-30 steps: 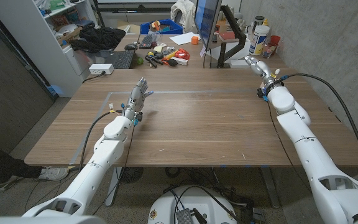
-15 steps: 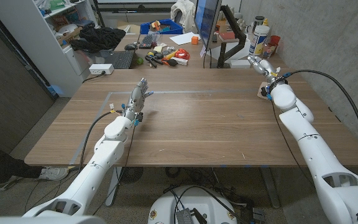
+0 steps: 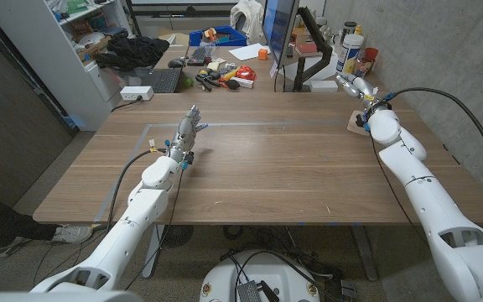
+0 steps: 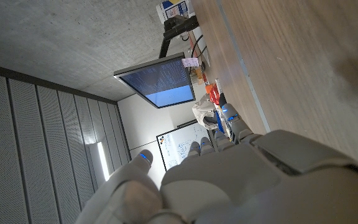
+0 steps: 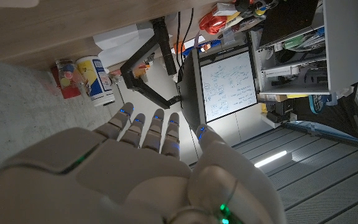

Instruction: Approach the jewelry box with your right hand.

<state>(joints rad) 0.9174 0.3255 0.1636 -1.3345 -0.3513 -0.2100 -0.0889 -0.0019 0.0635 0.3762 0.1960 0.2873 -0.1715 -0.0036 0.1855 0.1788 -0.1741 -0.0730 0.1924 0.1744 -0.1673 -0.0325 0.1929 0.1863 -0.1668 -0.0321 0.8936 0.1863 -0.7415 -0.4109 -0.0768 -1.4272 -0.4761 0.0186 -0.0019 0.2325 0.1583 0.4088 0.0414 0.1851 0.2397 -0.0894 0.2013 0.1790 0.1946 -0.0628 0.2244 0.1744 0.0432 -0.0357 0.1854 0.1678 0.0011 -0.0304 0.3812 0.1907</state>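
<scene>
Both robot hands are empty with fingers spread, left robot hand (image 3: 188, 128) and right robot hand (image 3: 352, 85) (beside the table's (image 3: 267, 168) far corner).

A small tan object (image 3: 360, 120) at the table's far right edge sits mostly behind the right arm — too small to identify — and the right hand's (image 3: 352, 86) palm stays hidden.

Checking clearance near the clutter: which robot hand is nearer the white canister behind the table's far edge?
Right. The right robot hand is just in front of the white canister; the left robot hand is far off toward the robot's left side.
</scene>
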